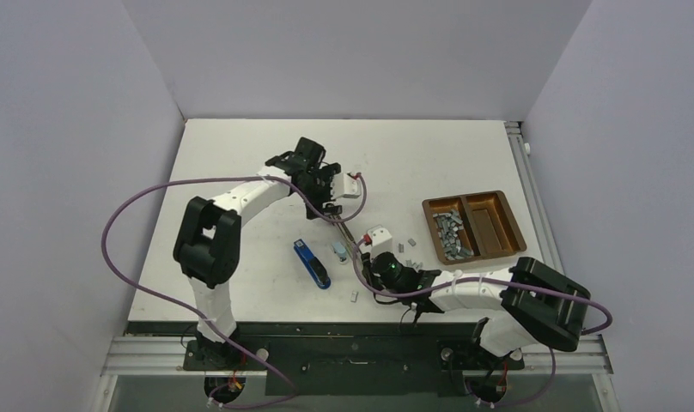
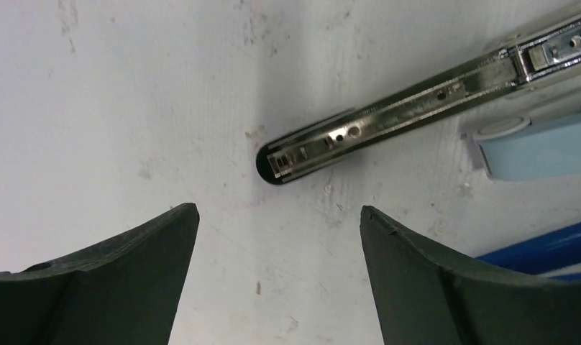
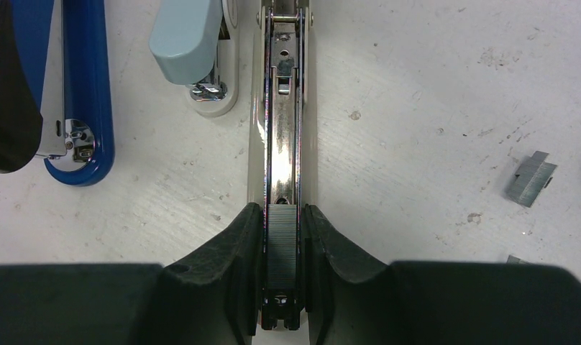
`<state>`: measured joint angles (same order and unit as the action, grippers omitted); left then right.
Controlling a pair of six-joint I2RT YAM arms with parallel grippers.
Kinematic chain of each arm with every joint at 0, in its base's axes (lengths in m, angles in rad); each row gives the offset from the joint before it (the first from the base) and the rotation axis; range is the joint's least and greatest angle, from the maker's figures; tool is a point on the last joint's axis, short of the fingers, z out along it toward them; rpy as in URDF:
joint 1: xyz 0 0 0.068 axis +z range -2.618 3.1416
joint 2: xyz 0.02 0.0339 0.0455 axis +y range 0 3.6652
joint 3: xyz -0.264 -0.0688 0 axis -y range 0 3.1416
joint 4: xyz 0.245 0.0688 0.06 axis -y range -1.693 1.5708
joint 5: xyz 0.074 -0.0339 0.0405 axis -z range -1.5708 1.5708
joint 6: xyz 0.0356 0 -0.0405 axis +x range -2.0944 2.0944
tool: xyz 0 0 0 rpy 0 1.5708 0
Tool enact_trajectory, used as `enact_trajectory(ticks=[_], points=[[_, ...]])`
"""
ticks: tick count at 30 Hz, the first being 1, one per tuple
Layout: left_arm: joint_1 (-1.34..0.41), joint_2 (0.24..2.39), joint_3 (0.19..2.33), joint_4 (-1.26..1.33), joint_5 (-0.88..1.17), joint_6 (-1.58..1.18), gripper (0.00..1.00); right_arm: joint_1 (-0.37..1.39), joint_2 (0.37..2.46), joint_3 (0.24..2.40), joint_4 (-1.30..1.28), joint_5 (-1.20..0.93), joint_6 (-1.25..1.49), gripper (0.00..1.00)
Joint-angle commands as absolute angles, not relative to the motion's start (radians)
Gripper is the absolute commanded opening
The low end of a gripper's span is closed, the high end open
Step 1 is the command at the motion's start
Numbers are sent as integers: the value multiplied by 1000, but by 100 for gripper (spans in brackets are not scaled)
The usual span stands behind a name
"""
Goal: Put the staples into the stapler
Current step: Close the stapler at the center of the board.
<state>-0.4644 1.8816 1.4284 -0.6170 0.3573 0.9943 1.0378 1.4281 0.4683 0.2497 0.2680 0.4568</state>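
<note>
The right gripper (image 3: 281, 210) pinches the opened stapler magazine with a staple strip (image 3: 281, 248) lying in it, the left gripper (image 2: 278, 210) hangs open near its tip; if the strip sits crooked, it may jam on release.

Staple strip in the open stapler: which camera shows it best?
Right wrist: the staple strip sits close in the open stapler. Left wrist shows only the stapler's other end; from the top it's too small.
</note>
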Motion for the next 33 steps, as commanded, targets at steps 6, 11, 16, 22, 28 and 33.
enact_trajectory(ticks=[6,11,16,22,28,33], points=[[-515,2062,1653,-663,339,1129,79,970,1355,414,249,283,460,9],[-511,2107,1689,-664,384,1198,80,962,1353,404,271,298,480,9],[-526,2147,1730,-674,414,1304,83,962,1350,379,291,283,481,9],[-538,2161,1718,-683,478,1450,85,960,1337,360,298,292,511,9],[-543,2177,1672,-699,464,1672,70,960,1317,338,296,304,552,9],[-541,2208,1697,-740,467,1833,61,960,1295,312,309,313,575,9]])
